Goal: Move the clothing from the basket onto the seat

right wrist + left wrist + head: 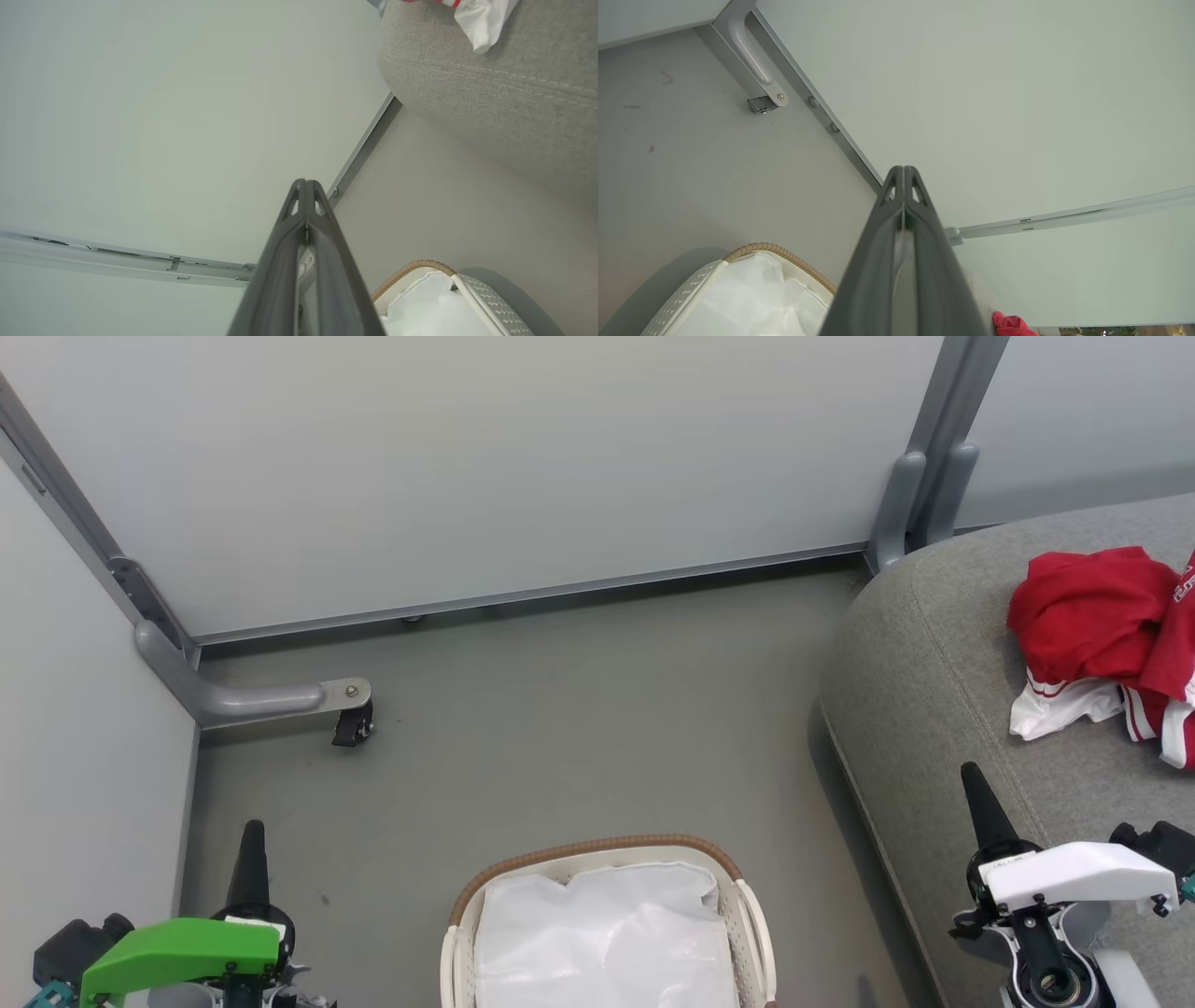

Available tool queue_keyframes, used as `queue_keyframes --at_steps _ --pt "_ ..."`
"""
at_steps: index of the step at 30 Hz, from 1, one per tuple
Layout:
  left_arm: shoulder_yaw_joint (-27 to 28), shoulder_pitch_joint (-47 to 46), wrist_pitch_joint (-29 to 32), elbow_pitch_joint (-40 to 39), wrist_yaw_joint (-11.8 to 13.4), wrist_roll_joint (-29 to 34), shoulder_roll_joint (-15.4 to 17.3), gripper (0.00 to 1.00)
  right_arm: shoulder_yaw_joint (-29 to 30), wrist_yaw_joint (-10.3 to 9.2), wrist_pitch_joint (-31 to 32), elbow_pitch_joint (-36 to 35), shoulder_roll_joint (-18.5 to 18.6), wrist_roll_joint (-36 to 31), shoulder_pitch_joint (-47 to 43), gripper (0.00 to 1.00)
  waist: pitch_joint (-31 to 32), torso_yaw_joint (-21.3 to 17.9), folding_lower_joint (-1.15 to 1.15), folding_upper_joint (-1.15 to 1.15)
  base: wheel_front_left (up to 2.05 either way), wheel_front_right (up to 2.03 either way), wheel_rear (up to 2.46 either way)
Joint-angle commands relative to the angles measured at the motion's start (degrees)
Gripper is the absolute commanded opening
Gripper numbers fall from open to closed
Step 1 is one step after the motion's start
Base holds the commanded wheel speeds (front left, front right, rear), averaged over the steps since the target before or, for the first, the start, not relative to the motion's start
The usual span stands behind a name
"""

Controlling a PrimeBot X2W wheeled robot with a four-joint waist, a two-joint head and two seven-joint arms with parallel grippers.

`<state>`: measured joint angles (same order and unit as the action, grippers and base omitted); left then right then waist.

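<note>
- The basket (597, 847) is the landmark. It sits on the grey floor (560, 709), and what shows of its inside is the crumpled white liner (602, 933), with no red cloth on it.
- The clothing (1092, 616) lies in a bunched red heap with white trim, well apart from the basket, up and to its right, on top of the seat (934, 709).
- The seat's rounded edge stands just to the right of the basket, with a strip of floor between them.
- The left gripper (253, 845) hangs to the left of the basket. Its two dark fingers are pressed together along their length, with nothing between them.
- The right gripper (977, 789) hangs to the right of the basket, over the seat's near edge. It is likewise closed tight and empty.
- By my reading the moving is done, and the step in hand is a final check.
- To do that well, look into the near part of the basket, which is cut off at the bottom of the head view, and under the liner's folds before calling it empty.
- Keep both arms clear of the woven rim, and do not pinch the liner by mistake.
- The heap lies back from the seat's edge, so I judge it needs no nudge.
- A sliver of white lettering shows on the red cloth at the far right, cut off and unreadable.
- A small label on the right gripper's white housing is too small to read.
</note>
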<state>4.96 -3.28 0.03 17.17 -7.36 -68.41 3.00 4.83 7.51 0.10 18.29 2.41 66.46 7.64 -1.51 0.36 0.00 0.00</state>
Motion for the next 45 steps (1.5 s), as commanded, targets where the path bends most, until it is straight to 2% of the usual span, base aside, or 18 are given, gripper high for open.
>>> queue_keyframes --at_steps 1,45 --pt "0.24 -1.47 0.41 -0.59 -0.14 -1.58 0.15 0.0 0.25 -0.01 0.41 -0.83 0.42 1.59 -0.39 0.0 0.03 -0.01 0.0 0.0 0.0 0.0 0.0" --pt "1.54 -3.13 5.86 -2.96 -0.22 -20.88 -0.09 0.0 1.59 -0.03 5.77 -3.98 0.6 22.59 -1.55 0.0 1.1 -0.3 0.0 0.0 0.0 0.0 0.0"
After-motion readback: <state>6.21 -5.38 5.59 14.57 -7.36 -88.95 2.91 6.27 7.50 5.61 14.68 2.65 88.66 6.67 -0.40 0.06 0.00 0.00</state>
